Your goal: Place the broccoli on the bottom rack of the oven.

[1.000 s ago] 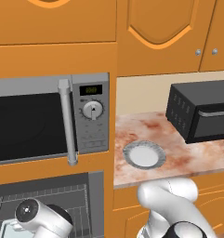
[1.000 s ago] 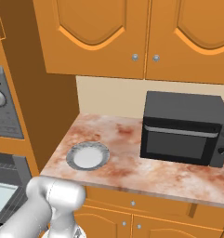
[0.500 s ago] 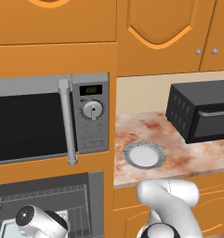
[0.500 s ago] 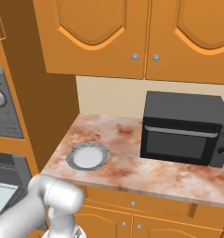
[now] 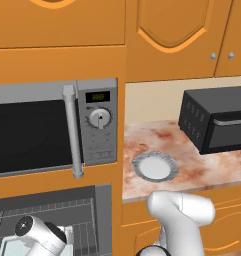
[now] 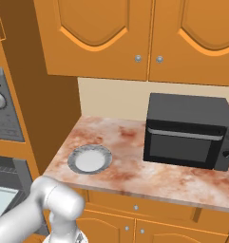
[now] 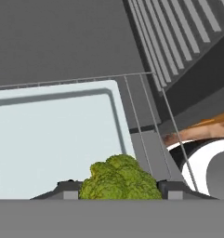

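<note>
While gripped, broccoli (image 7: 120, 179) between fingers (image 7: 69, 188).

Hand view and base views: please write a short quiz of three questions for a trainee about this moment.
1. True or false: in the hand view, the broccoli sits between the fingertips of the tool.
2. Multiple choice: what lies directly beyond the broccoli in the hand view? A) the round plate B) the pale tray on the bottom rack C) the black box on the counter
3. Fill in: on the counter, the plate holds ____.

Key: 1 true; 2 B; 3 nothing.
</note>
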